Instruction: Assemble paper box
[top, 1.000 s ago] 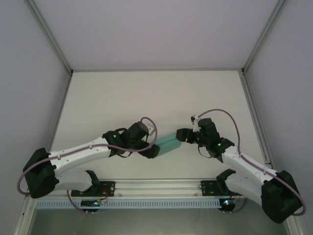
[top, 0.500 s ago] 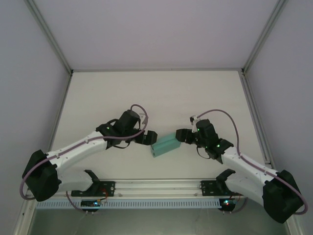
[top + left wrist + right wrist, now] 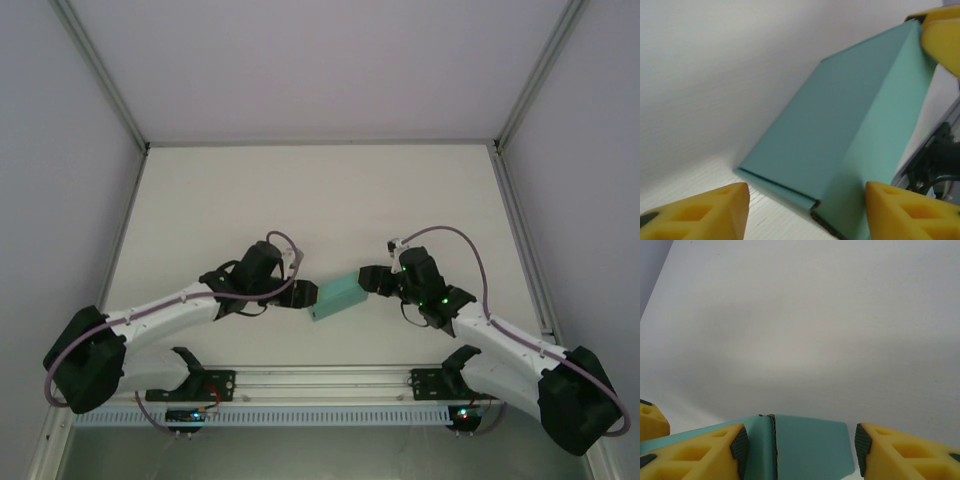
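Compared with half a second earlier, the left end effector has swung down to the left end of the paper box. The box has barely moved on the tabletop, and the right end effector remains at its right end. The top view shows the closed teal box lying slantwise between the two arms, near the front edge. The left wrist view adds that the left jaws stand partly apart, straddling the box's near end with a gap on one side. The right wrist view adds that the right jaws clasp the other end, one pad pressed to its side and the other at its edge. Count: one box, two arms, two end effectors, each with two yellow fingers.
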